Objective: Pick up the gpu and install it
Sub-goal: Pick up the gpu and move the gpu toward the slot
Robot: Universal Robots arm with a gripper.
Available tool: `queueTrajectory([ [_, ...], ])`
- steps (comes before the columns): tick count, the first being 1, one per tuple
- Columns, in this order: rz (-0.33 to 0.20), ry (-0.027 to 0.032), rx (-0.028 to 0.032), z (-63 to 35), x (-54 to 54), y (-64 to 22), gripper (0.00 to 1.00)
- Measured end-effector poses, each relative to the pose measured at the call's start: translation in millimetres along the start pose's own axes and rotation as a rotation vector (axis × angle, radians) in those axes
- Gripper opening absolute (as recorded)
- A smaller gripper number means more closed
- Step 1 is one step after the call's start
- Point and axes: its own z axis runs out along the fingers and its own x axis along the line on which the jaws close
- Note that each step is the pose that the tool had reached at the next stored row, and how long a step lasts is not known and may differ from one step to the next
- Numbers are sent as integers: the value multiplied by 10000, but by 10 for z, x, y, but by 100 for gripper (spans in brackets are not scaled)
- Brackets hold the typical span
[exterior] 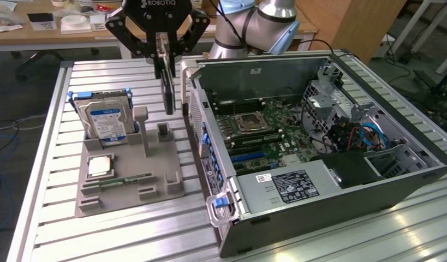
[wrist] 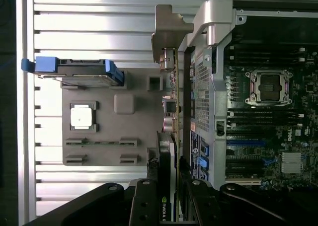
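The tabletop (exterior: 48, 164) under me is ribbed aluminium, long pale slats with dark grooves between them. In the exterior view the biggest thing on it is the computer case (exterior: 296, 218), a dark grey metal box lying on its side with the panel off. Its green motherboard (exterior: 267, 131) faces up, with a square silver socket near the middle.

At nine o'clock from the case sits a matte grey plastic holder (exterior: 165, 191), blocky, with slots and raised posts. A hard drive (exterior: 107, 117) stands on edge at the holder's eleven o'clock corner, silver with a blue-and-white label and blue clips.

My end effector (exterior: 165, 54) is black and angular, at eleven o'clock from the case. Its fingers are drawn in partway and clamped on the gpu (exterior: 168, 90), a thin flat black card hanging upright below them. The card is over the tabletop between holder and case, just beside the case's outer wall and not yet in it.

On the holder a square silver processor chip (exterior: 101, 165) lies flat at nine o'clock, and a narrow green memory stick (exterior: 129, 179) lies towards six o'clock.

The exterior view gives me the card's length and how it hangs. The wrist view looks along its edge and adds a folded silvery bracket (wrist: 169, 32) at its far end and a small green logo between my fingers.
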Motion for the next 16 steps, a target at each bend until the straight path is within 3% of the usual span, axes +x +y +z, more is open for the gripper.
queueTrajectory([
  [16,1,0,-2,10,-313,7,27],
])
